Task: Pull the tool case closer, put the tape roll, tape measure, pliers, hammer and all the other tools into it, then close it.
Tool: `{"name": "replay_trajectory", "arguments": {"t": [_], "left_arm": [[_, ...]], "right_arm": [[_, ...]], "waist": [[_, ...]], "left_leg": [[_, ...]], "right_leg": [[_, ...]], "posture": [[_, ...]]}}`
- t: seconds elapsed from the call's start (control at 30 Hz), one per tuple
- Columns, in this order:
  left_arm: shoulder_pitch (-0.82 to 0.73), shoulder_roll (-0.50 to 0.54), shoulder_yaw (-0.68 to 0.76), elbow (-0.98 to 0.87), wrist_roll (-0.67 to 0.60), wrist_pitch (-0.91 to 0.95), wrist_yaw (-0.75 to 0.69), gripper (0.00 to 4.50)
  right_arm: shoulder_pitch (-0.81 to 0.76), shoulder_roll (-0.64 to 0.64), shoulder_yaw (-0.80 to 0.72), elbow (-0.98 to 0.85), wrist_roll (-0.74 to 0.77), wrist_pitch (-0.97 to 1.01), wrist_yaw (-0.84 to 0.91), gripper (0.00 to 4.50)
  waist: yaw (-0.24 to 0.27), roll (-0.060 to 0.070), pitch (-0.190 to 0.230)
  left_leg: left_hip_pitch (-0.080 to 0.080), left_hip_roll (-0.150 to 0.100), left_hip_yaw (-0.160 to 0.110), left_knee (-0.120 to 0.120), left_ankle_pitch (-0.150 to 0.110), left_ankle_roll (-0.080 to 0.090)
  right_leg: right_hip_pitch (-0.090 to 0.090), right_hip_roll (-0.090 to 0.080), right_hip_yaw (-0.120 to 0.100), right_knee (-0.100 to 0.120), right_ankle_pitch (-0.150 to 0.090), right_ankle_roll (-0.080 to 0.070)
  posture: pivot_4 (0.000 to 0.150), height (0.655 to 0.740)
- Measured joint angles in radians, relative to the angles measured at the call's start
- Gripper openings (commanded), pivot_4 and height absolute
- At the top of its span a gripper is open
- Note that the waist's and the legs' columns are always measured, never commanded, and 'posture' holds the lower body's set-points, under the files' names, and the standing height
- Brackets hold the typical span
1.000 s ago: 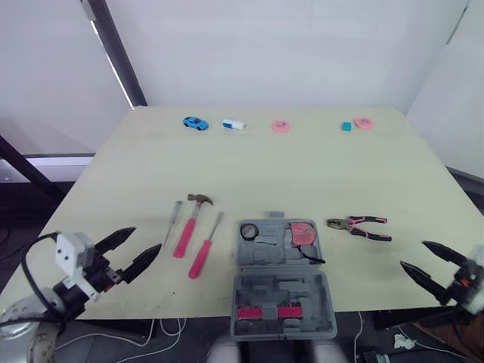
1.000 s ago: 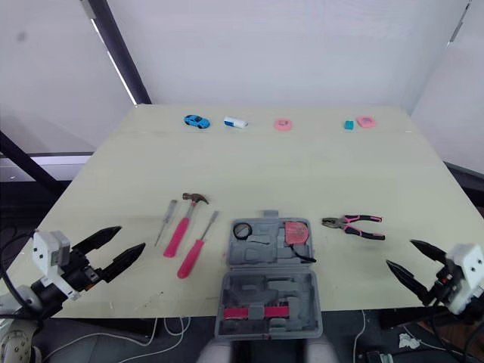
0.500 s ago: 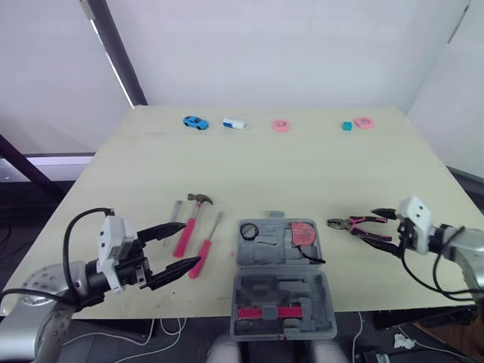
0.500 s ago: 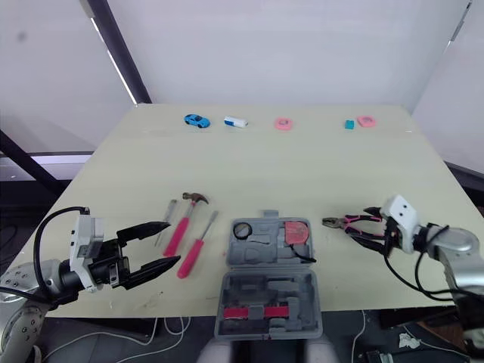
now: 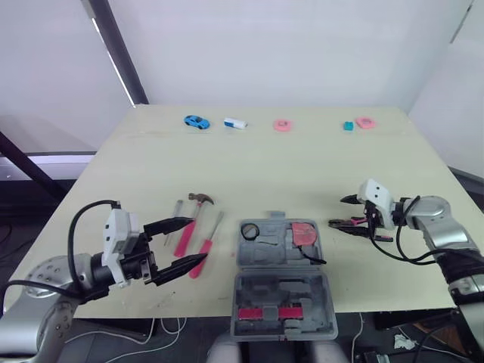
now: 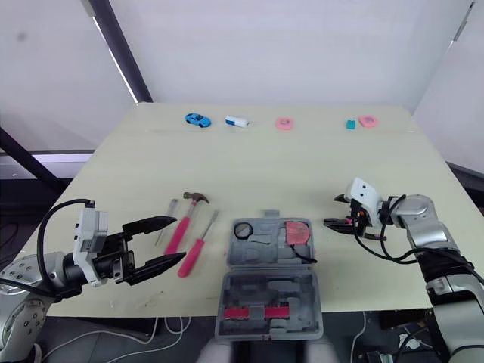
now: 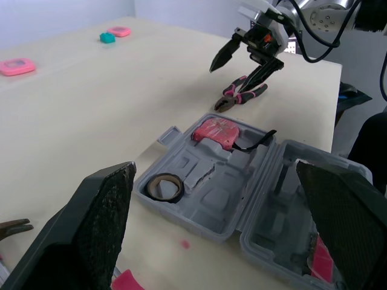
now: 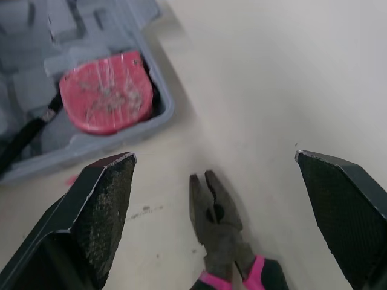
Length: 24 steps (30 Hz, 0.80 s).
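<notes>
Two tools already packed; pliers pickup in hand

The open grey tool case (image 5: pixel 272 254) is set at the near edge of the table (image 5: pixel 265 166), with the tape roll (image 5: pixel 249 229) and red tape measure (image 5: pixel 304 232) seated inside. Just right of it, the pliers (image 8: pixel 216 220) are framed by the right gripper (image 5: pixel 348 212), spread wide, nothing grasped. The left gripper (image 5: pixel 195 240), likewise spread and empty, is held by the hammer (image 5: pixel 199 200) and pink screwdriver (image 5: pixel 209 236). Next, closing onto the pliers is judged to be called for.
</notes>
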Motion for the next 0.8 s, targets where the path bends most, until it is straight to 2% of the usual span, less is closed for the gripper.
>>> {"name": "replay_trajectory", "arguments": {"t": [0.43,0.8], "left_arm": [[-0.034,-0.022,-0.044,0.005,0.008,-0.002,0.005,4.5],[-0.048,-0.021,-0.046,0.023,0.011,-0.004,-0.003,4.5]], "right_arm": [[-0.076,-0.029,0.089,0.021,-0.139,0.024,0.033,4.44],[-0.178,0.01,0.144,0.163,-0.204,-0.014,0.032,4.44]], "waist": [[-0.003,0.0,0.0],[-0.002,0.0,0.0]], "left_leg": [[0.001,0.0,0.0,0.0,0.0,0.0],[0.001,0.0,0.001,0.0,0.0,0.0]], "right_leg": [[0.0,0.001,0.0,0.001,0.0,0.0],[0.0,0.0,0.001,0.001,0.0,0.0]], "posture": [[0.15,0.7395],[0.15,0.7395]]}}
